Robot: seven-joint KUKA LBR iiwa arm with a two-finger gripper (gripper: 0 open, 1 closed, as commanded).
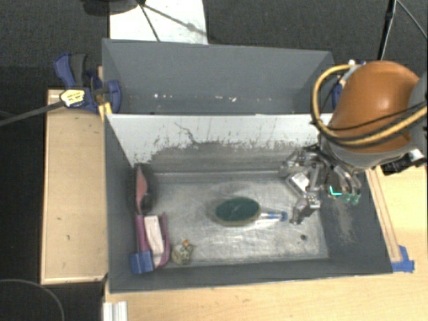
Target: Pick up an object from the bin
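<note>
Now, nearest thing: a small white tube (269, 218) with a blue end, lying flat on the bin floor just past the middle, toward 3 o'clock.
Long axis: close to the 9-to-3 line, the 3 o'clock end sitting a touch higher in the view.
Pointing: the blue end faces 3 o'clock, toward the gripper; the white end faces 9 o'clock, toward the disc.
Gripper (299, 214): low over the floor at the 3 o'clock side, just beside the tube's blue end. Whether it touches the tube cannot be told, nor whether it is spread or pressed together.
Green disc (236, 210): a dark oval, flat at about the floor's centre, at 9 o'clock of the tube and just beside its white end.
Orange cover (374, 102): on the wrist at 1 o'clock of the gripper, with yellow-and-black cables (364, 139) looped round it.
Far side: along the 9 o'clock wall, well apart from the tube, lie a pinkish flat thing (142, 187), a purple-and-white packet (154, 235) and a blue piece (140, 263). A small yellowish lump (182, 251) sits near 7 o'clock.
Bin (221, 146): grey metal, with a scuffed sloping wall at 12 o'clock.
</note>
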